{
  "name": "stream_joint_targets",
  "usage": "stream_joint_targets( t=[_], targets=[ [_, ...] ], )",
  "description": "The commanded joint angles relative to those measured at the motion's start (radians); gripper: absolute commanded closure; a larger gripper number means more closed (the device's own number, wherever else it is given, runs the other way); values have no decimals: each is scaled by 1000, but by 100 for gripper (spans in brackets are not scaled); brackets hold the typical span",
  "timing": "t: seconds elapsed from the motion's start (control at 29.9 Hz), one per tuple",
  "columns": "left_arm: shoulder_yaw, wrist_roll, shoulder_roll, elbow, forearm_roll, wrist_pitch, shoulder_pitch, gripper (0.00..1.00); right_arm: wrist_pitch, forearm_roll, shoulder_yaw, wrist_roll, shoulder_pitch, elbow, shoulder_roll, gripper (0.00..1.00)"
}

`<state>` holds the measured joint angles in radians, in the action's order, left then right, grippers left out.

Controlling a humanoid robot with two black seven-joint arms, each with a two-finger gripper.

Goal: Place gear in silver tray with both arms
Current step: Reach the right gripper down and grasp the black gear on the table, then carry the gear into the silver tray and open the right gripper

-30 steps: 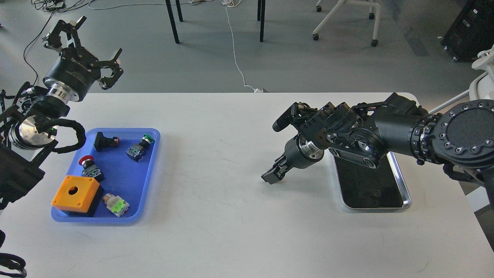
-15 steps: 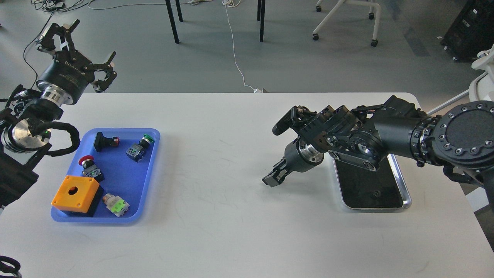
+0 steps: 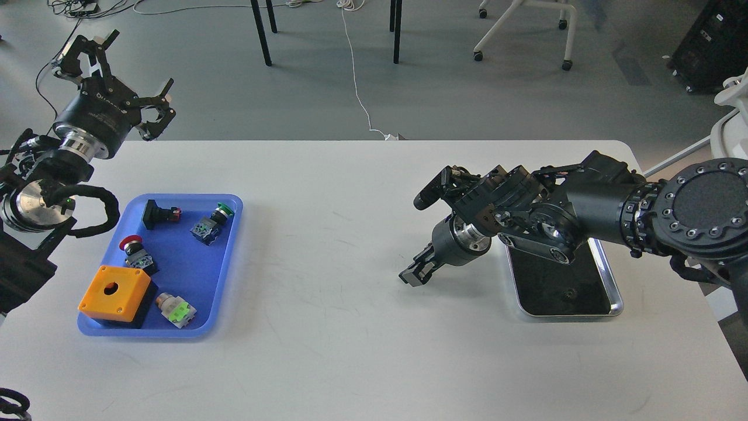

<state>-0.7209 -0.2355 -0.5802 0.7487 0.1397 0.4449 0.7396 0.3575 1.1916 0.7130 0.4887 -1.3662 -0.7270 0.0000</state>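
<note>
The silver tray (image 3: 615, 295) lies on the white table at the right, partly covered by my right arm. A small dark gear (image 3: 569, 294) lies on its dark mirror-like bottom near the front end. My right gripper (image 3: 413, 275) hangs just above the table to the left of the tray, apart from it, with its fingers partly open and nothing in them. My left gripper (image 3: 131, 67) is raised beyond the table's far left corner, its prongs spread wide and empty.
A blue plastic tray (image 3: 231, 257) at the left holds an orange box (image 3: 114, 290) and several push-button switches. Chair and table legs stand on the floor beyond the table's far edge.
My left gripper has shifted slightly to the left, staying open. My right gripper has shifted slightly right and down. The gear has stayed in the tray.
</note>
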Motion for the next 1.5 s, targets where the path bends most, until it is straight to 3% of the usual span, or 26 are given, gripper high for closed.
stream_joint_targets(
  t=[0.0,0.53,0.84,1.14,1.47],
  targets=[
    [0,-1,-1,0,0,0,0,2,-2,0,0,0,5,-2,0,58],
    [0,-2,0,0,0,-3,-8,2,-2,3,14,0,4,-2,0,80],
    [0,-2,-1,0,0,-2,-11,2,-5,0,19,0,-16,-2,0,82],
    [0,1,-12,0,0,-2,-9,2,-20,-3,-41,0,-168,-51,0,82],
    [2,2,-13,1,-2,-2,-9,2,-23,11,-43,0,-203,-172,-363,81]
  ],
)
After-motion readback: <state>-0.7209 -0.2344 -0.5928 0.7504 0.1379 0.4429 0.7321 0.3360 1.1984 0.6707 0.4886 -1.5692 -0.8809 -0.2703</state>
